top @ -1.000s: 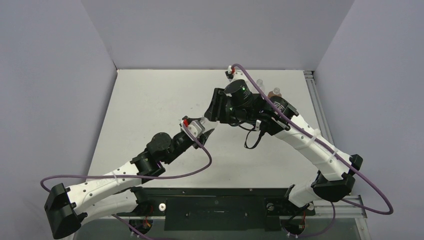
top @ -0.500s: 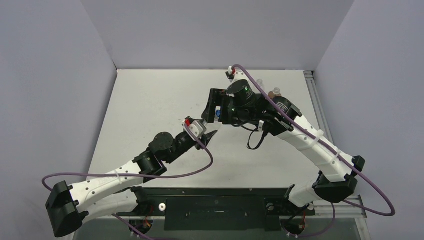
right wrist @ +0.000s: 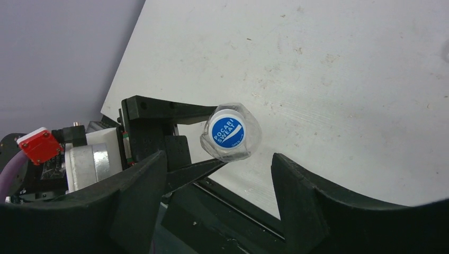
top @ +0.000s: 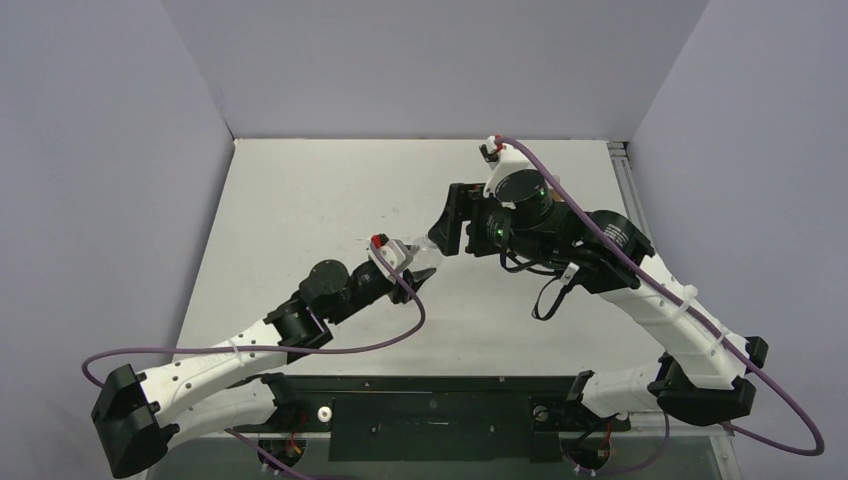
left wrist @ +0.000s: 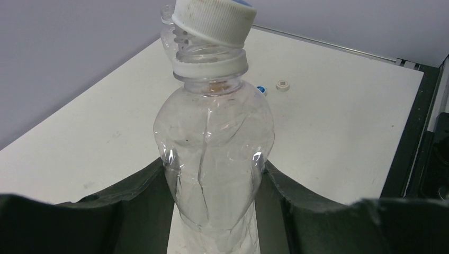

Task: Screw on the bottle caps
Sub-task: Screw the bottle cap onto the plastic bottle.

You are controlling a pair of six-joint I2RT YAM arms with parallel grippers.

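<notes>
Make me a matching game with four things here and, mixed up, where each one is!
1. clear bottle
2. blue-and-white cap
3. white cap
4. right pincer

A. lying on the table
B. open, holding nothing
C. gripped by the left pincer
D. sitting crooked on the bottle's neck

Pairs: 1-C, 2-D, 3-A, 4-B.

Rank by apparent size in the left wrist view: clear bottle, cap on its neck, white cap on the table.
1. clear bottle
2. blue-and-white cap
3. white cap, but it lies farther away, so the caps' true sizes may match.
</notes>
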